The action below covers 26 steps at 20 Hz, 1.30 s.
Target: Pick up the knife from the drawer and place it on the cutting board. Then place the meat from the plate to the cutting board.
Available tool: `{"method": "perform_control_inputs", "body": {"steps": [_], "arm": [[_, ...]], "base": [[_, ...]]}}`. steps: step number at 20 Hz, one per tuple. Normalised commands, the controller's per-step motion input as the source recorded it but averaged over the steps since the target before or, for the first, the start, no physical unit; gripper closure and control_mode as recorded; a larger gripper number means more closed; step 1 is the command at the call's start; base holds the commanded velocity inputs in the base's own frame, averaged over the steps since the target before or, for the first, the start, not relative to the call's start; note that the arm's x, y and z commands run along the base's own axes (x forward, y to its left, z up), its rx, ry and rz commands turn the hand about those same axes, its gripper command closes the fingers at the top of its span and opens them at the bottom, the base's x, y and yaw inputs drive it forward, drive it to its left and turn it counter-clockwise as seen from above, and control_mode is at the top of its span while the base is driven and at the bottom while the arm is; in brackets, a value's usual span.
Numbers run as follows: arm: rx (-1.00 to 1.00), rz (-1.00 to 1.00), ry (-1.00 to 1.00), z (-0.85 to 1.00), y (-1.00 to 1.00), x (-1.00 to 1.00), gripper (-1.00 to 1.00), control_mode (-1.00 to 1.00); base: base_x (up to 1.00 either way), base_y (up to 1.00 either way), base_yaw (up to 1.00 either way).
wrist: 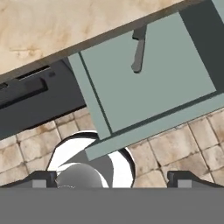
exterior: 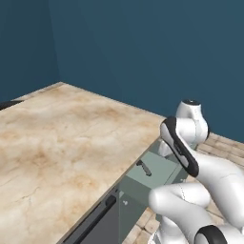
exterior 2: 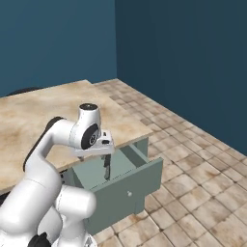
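The knife (wrist: 138, 53) lies in the open grey-green drawer (wrist: 148, 94), its far end tucked under the counter's edge. From the side it is a dark slim shape (exterior: 144, 168) on the drawer floor, and it also appears as the knife (exterior 2: 107, 169). My gripper (wrist: 113, 180) hangs above the drawer's front part, open wide, with nothing between its fingertips (wrist: 43, 178). The hand (exterior 2: 96, 144) sits just over the drawer by the counter edge. The cutting board, the meat and the plate are out of view.
A marbled beige counter (exterior: 62, 143) stretches left of the drawer. Beside the drawer, below the counter, is a dark appliance front with a bar handle (wrist: 26, 92). Tiled floor (exterior 2: 193, 183) lies to the right. A dark shape (exterior 2: 24, 90) sits at the counter's far edge.
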Motion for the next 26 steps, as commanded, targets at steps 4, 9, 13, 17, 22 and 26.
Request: {"method": "perform_control_inputs", "body": {"steps": [4,9,13,17,22,26], "arm": [[-0.01,0.11,0.10,-0.44,-0.13,0.12,-1.00,-1.00],[0.00,0.11,0.06,-0.42,-0.17,0.20,-1.00,-1.00],[0.00,0.06,0.04,-0.44,-0.04,0.26,-1.00,-1.00],[0.00,0.01,0.03,-0.42,0.00,0.34,-1.00,-1.00],[0.01,0.00,0.02,-0.41,0.00,0.41,-1.00,-1.00],[0.02,0.00,0.02,-0.35,0.00,0.34,-1.00,-1.00]], "base": [[0.00,0.00,0.00],[0.00,0.00,0.00],[0.00,0.00,0.00],[0.00,0.00,0.00],[0.00,0.00,0.00],[0.00,0.00,0.00]]}}
